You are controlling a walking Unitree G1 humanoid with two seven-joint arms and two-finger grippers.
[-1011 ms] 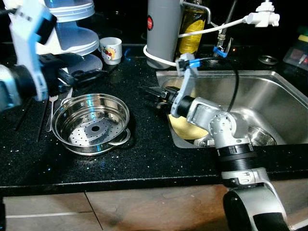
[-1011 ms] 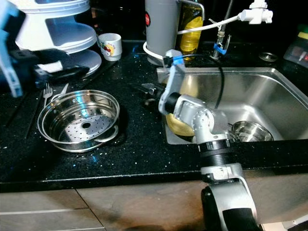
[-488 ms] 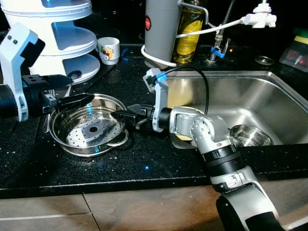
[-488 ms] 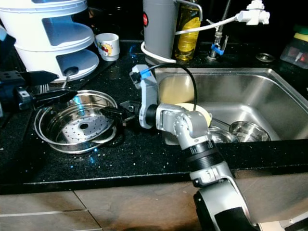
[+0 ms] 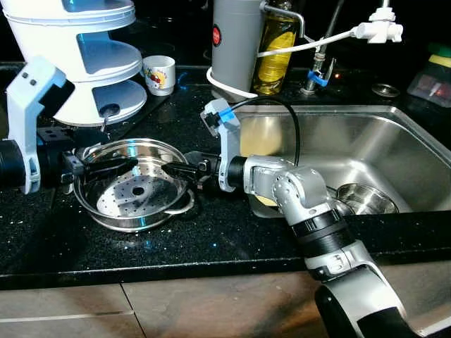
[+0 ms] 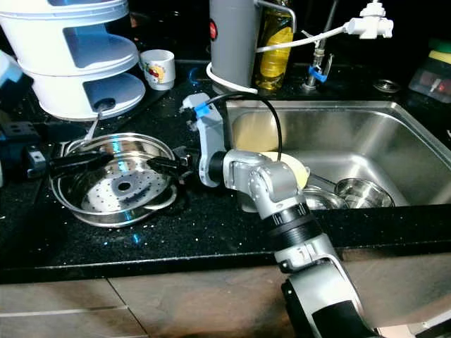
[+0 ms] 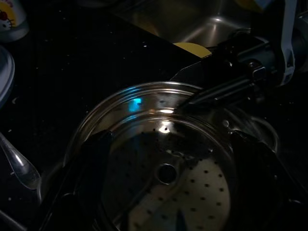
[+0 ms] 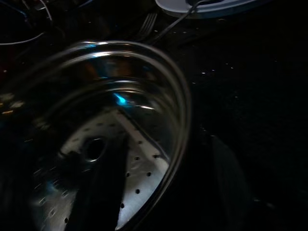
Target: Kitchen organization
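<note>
A round steel steamer basket point(image 5: 134, 193) with a perforated bottom sits on the black counter point(image 5: 211, 239), left of the sink. My left gripper point(image 5: 111, 167) reaches in from the left, open, its fingers point(image 7: 98, 144) at the basket's left rim. From the sink side my right gripper point(image 5: 177, 169) points left, open at the right rim. In the right wrist view one of its fingers point(image 8: 103, 187) lies over the basket's inside and the other outside the rim point(image 8: 185, 110). Neither gripper visibly clamps the rim.
A steel sink point(image 5: 394, 120) to the right holds a yellow plate point(image 6: 296, 169) and a small steel bowl point(image 5: 363, 199). A white tiered rack point(image 5: 84, 42), a mug point(image 5: 161, 73), a grey canister point(image 5: 236, 42) and an oil bottle point(image 5: 276, 42) stand behind. A spoon point(image 7: 19, 166) lies beside the basket.
My right gripper has swung left from the sink's edge to the basket's right rim. My left gripper has come down and in to the left rim. The view has shifted a little.
</note>
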